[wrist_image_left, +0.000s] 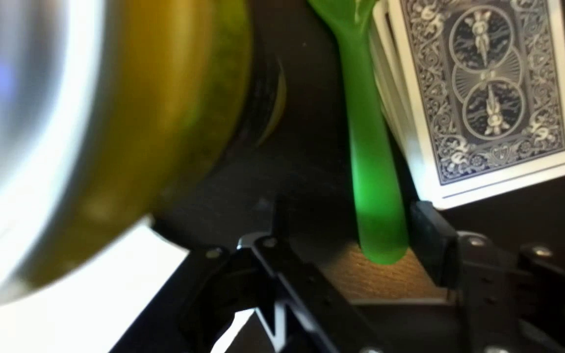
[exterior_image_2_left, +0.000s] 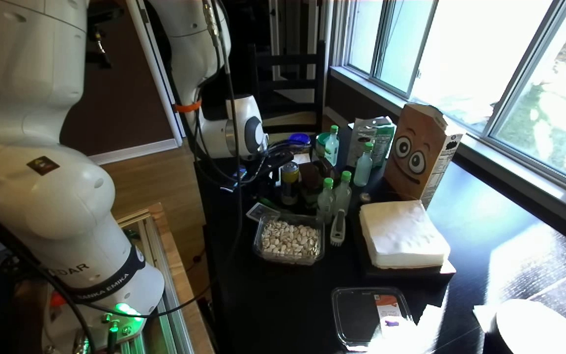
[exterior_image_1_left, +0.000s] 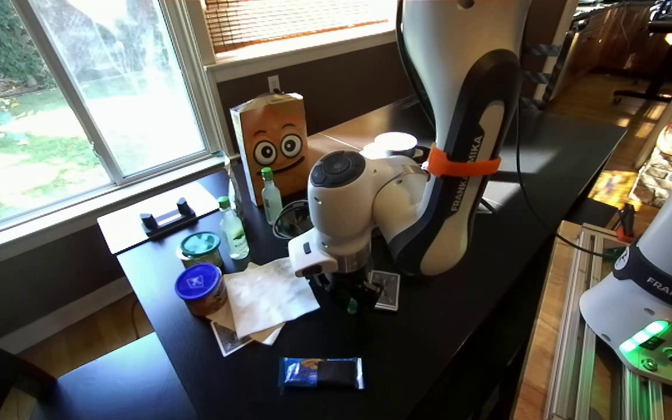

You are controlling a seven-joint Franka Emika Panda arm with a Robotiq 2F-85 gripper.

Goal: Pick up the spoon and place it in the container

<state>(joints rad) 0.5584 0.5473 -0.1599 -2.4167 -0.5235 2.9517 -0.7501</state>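
In the wrist view my gripper (wrist_image_left: 351,215) shows along the bottom, its fingers (wrist_image_left: 434,245) spread apart on either side of the handle end of a green spoon (wrist_image_left: 372,147). The handle sits closer to the finger on the right of that view; I cannot tell whether they touch. The spoon's head runs off the top edge. Just to its right lies a deck of playing cards (wrist_image_left: 488,88) with ornate grey-and-white backs; a blurred yellow can (wrist_image_left: 174,113) fills the left side.

In an exterior view, the clear plastic container (exterior_image_2_left: 288,260), a shallow rectangular tub holding pale beige pieces, stands on the black table (exterior_image_2_left: 283,295); the spoon lies outside it, near its far side, beside the cards. Two green-capped bottles (exterior_image_2_left: 325,200) stand near its far corner. In an exterior view my white arm (exterior_image_1_left: 339,204) hangs over the table, with a blue snack packet (exterior_image_1_left: 321,373), a blue-lidded jar (exterior_image_1_left: 200,291) and a green-lidded jar (exterior_image_1_left: 199,248) nearby. A carton (exterior_image_1_left: 277,149) with a smiling cartoon face stands upright in both exterior views.
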